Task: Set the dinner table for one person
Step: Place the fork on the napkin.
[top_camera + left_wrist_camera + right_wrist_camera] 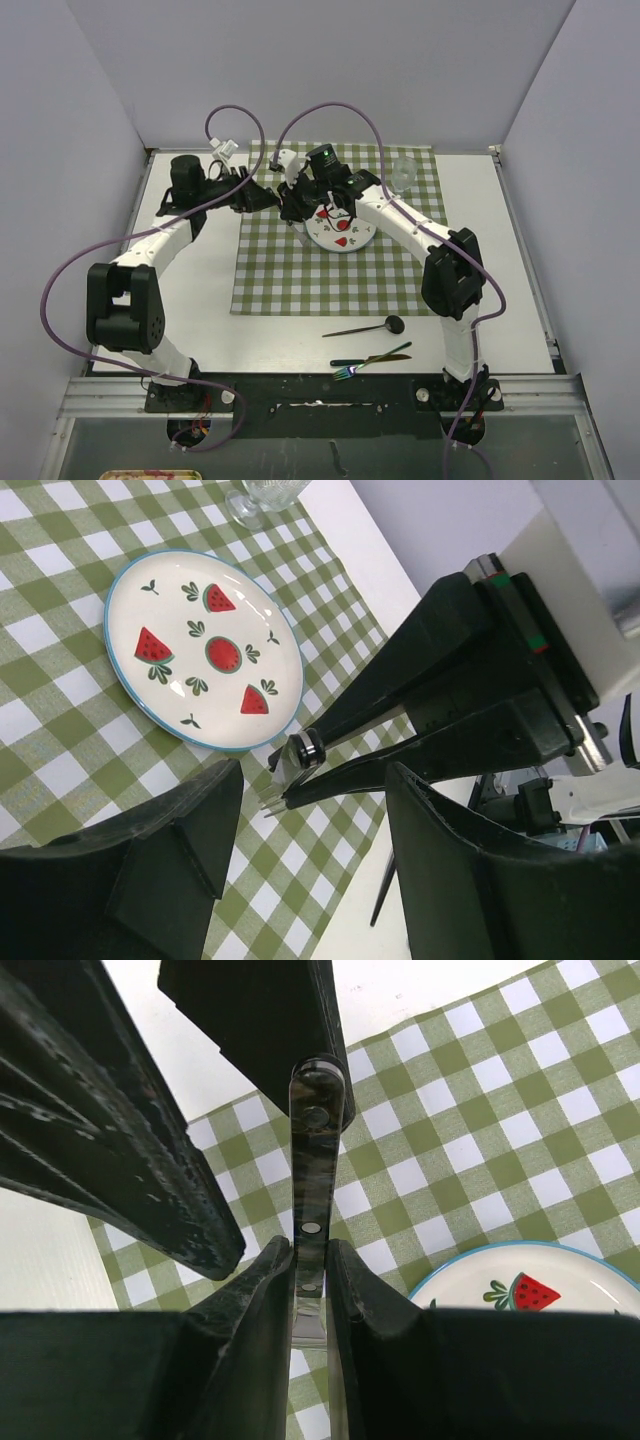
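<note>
The right gripper clenched a shiny piece of cutlery over the checked cloth, with the left gripper gaping beside it.

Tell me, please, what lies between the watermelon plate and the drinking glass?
Only checked cloth lies between the plate and the glass, as the left wrist view shows.

Both arms are bowed inward, left arm elbow out to the left and right arm elbow out to the right, wrists nearly meeting at the far end of reach. Right gripper is pinched tight on a thin metal handle, one finger flat on each side. Left gripper faces it tip to tip, jaws spread wide with the handle's free end between them; contact unclear.
</note>
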You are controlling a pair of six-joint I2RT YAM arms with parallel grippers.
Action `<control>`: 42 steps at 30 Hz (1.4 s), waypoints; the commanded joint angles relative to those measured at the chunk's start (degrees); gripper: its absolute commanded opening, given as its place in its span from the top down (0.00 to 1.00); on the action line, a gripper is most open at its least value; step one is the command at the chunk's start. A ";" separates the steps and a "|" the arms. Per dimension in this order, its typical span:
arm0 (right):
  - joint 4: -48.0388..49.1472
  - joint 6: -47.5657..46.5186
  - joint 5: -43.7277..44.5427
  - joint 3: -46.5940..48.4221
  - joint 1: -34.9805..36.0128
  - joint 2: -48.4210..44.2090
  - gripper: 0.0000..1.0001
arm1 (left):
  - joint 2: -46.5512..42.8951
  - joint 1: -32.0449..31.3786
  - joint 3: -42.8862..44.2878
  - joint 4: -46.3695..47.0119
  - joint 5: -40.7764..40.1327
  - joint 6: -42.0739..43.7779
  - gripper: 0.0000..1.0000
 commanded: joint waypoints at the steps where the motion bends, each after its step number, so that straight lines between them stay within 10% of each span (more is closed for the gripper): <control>1: 3.59 0.14 -1.19 0.06 -0.48 -4.55 1.00 | 1.01 -0.59 3.00 0.50 -0.84 2.04 0.43; 13: 3.55 1.25 -2.60 0.52 -0.39 -3.96 1.00 | 1.69 -1.44 3.99 -0.57 -2.65 3.64 0.65; 31: 3.06 1.49 -3.55 0.80 -0.08 -3.85 1.00 | 2.72 -3.31 5.95 -4.03 -5.81 7.90 0.68; 42: 2.98 1.21 -3.75 0.69 -0.04 -4.07 1.00 | 3.26 -3.95 7.51 -5.97 -7.87 9.24 0.94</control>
